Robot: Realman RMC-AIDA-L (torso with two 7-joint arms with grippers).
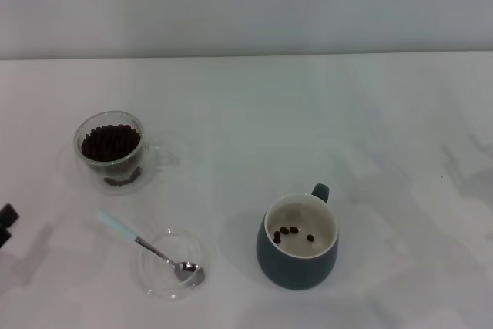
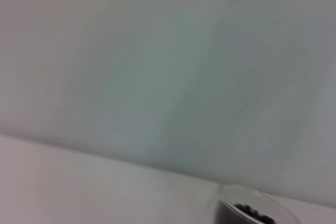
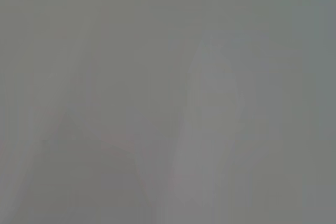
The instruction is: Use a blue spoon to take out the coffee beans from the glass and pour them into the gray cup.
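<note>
The glass (image 1: 112, 152) stands at the left of the white table, holding a heap of dark coffee beans (image 1: 111, 142). The blue spoon (image 1: 146, 246) lies in front of it, pale handle pointing left and back, metal bowl resting in a shallow clear dish (image 1: 171, 263). The gray cup (image 1: 298, 243) stands right of the dish, with a few coffee beans (image 1: 290, 233) on its cream inside. Only the dark tip of my left gripper (image 1: 6, 223) shows at the left edge, apart from everything. The left wrist view catches the glass (image 2: 251, 209) rim at its edge. My right gripper is out of view.
The white table (image 1: 308, 129) runs back to a pale wall. The right wrist view shows only a plain grey surface.
</note>
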